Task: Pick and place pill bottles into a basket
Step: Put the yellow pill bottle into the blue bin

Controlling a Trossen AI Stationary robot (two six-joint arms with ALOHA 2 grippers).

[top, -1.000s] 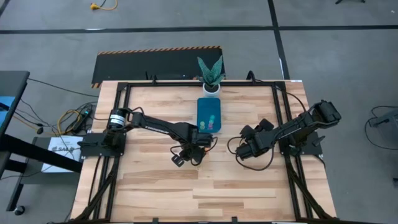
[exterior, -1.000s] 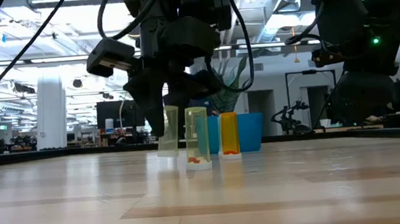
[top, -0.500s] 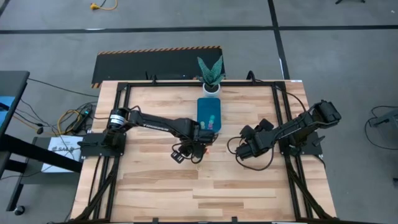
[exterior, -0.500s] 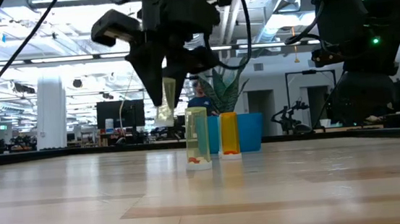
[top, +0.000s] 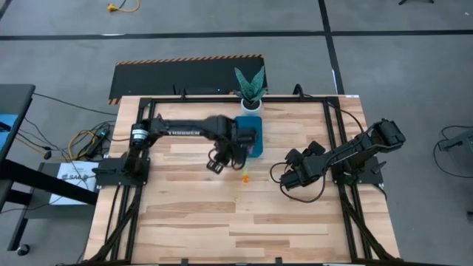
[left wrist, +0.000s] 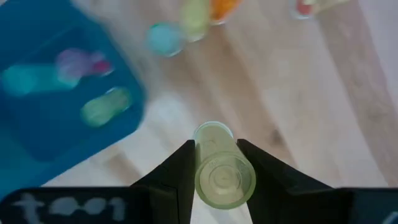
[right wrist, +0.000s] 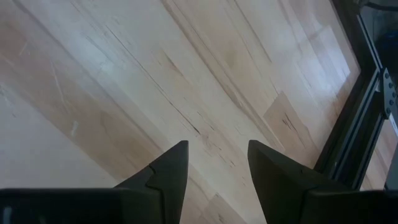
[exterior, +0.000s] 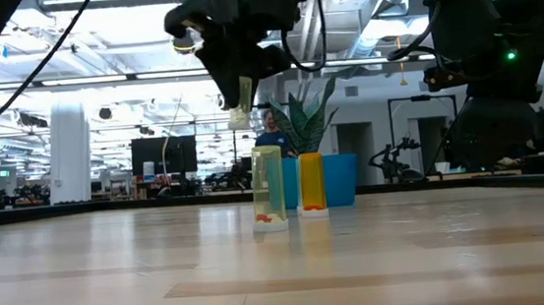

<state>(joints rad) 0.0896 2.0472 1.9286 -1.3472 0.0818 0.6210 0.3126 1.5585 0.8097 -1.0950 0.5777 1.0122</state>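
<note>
My left gripper [top: 233, 153] is raised beside the near left corner of the teal basket [top: 257, 137], shut on a pale yellow-green pill bottle [left wrist: 217, 168], which also shows in the low view [exterior: 240, 101]. The basket [left wrist: 56, 118] holds a teal, a pink and a green bottle lying flat. A yellow-green bottle [exterior: 268, 187] and an orange bottle [exterior: 311, 182] stand upright on the table in front of the basket [exterior: 341, 179]; the orange one also shows in the high view [top: 244, 176]. My right gripper [top: 290, 179] is open and empty at the table's right. My left gripper pinches the bottle's clear body [left wrist: 214, 146] between its two fingers, one on each side. The fingers come from above, pointing down, along the bottle. The bottle hangs below them, slightly tilted, its white cap end [exterior: 239, 119] lowest, lifted well clear of the table.
A white pot with a green plant [top: 250, 92] stands at the table's far edge behind the basket. Black frame rails [top: 336, 148] run along the table's sides. Bare wood lies toward the near edge [top: 236, 222].
My left gripper has risen and gone toward the table's far edge, up to the basket's near left corner, still shut on the pale bottle. The bottle, first just above the table beside the standing bottles, is now lifted high above them.
</note>
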